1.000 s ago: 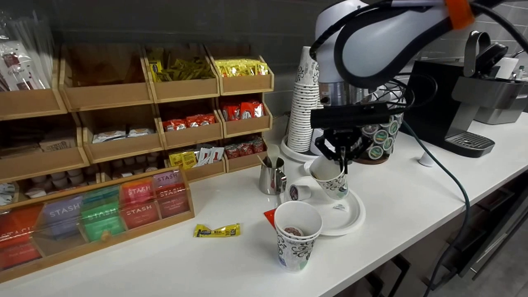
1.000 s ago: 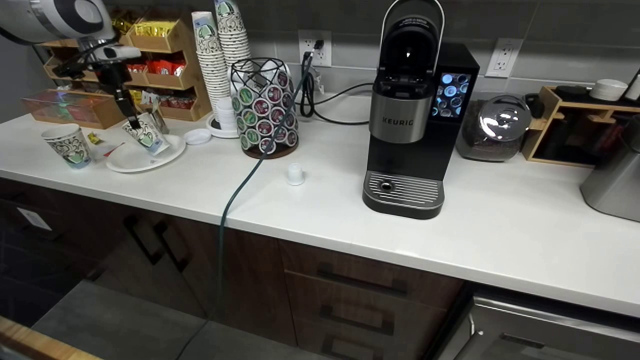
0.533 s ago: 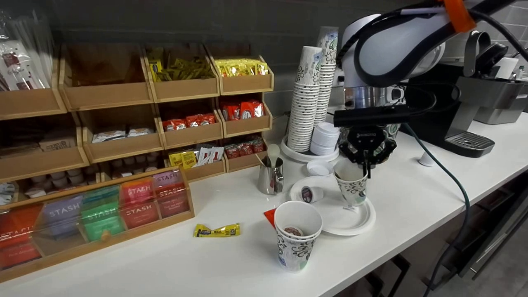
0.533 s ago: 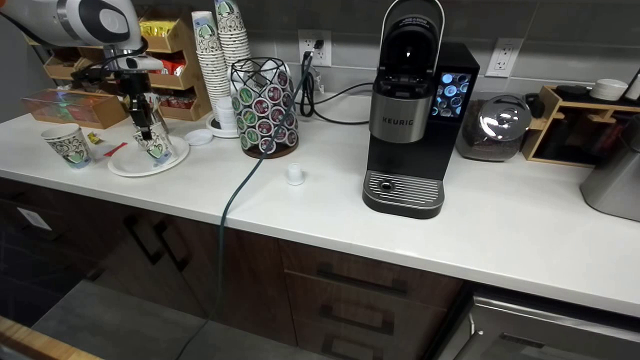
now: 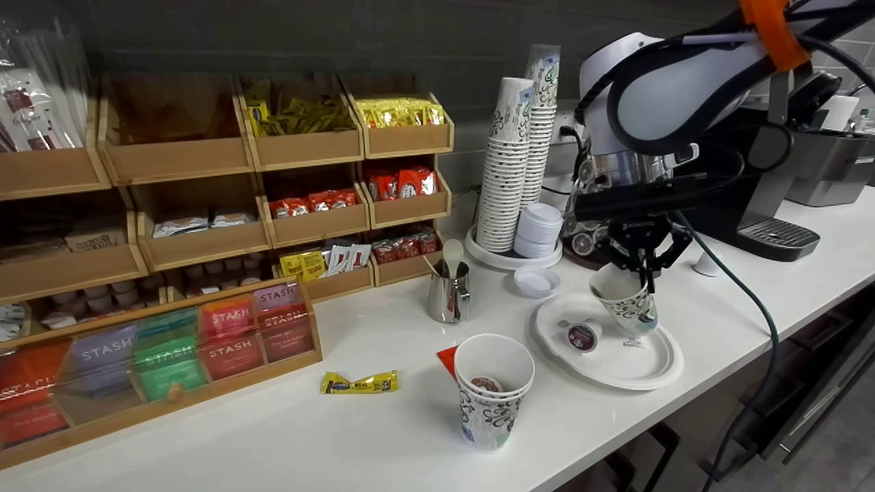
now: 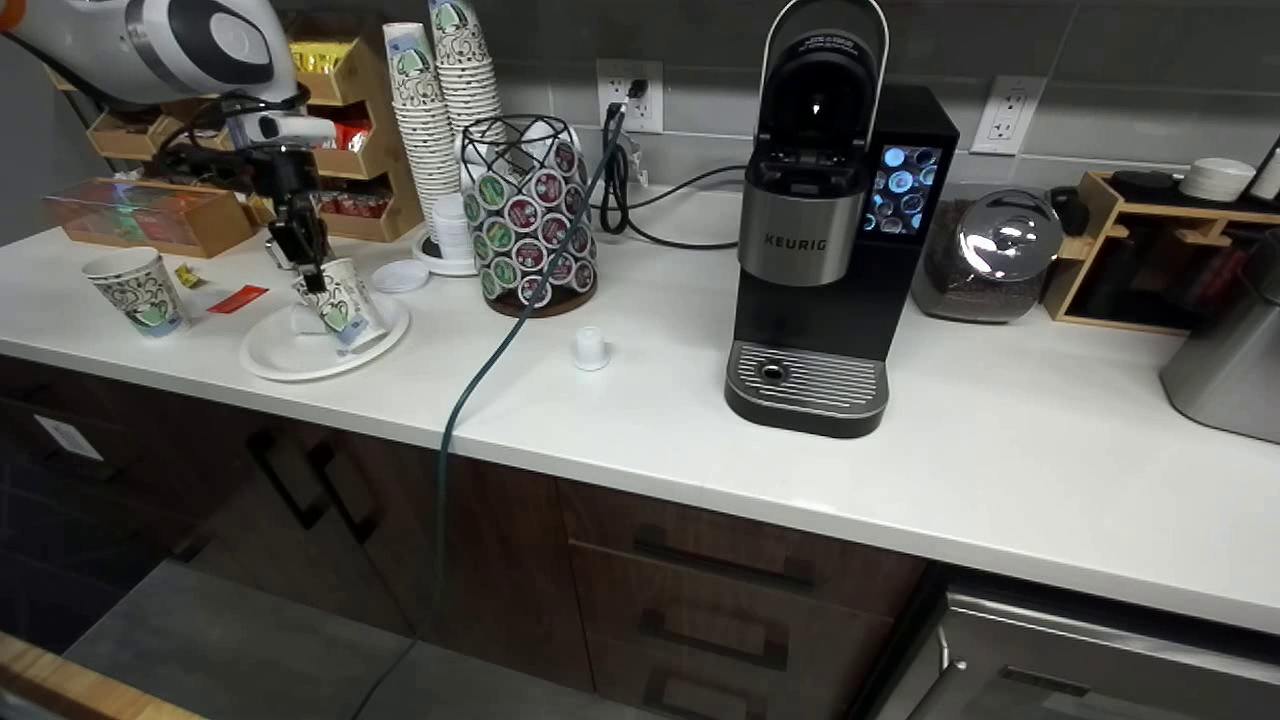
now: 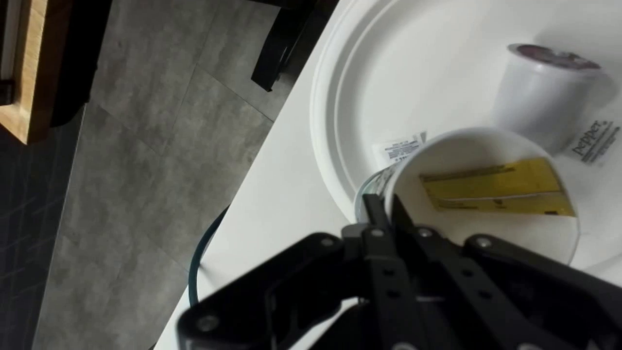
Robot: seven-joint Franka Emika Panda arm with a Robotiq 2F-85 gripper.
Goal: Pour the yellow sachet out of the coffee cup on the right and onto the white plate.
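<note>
My gripper (image 5: pixel 647 281) is shut on the rim wall of the coffee cup (image 5: pixel 629 311), one finger inside and one outside. The cup is white with a grey-green print and is tilted over the white plate (image 5: pixel 557 355), its base at the plate. The cup (image 6: pixel 350 310), the plate (image 6: pixel 262 355) and my gripper (image 6: pixel 315 283) also show in an exterior view. In the wrist view, the yellow sachet (image 7: pixel 495 187) lies inside the cup (image 7: pixel 491 141) along its wall, beside my gripper (image 7: pixel 381 206), with the plate (image 7: pixel 335 102) below. The sachet is hidden in both exterior views.
A coffee pod (image 5: pixel 582 335) and small white packets (image 7: pixel 399 147) lie on the plate. A stacked printed cup (image 5: pixel 489 417) with a brown pod inside stands nearby. A bright yellow sachet (image 5: pixel 359 383), red packet (image 5: pixel 448 359), metal pitcher (image 5: pixel 449 301) and white lid (image 5: pixel 536 281) surround.
My gripper and the held cup have moved right in both exterior views. The plate has slid the same way. The pod on it has turned, and more of the red packet is uncovered.
</note>
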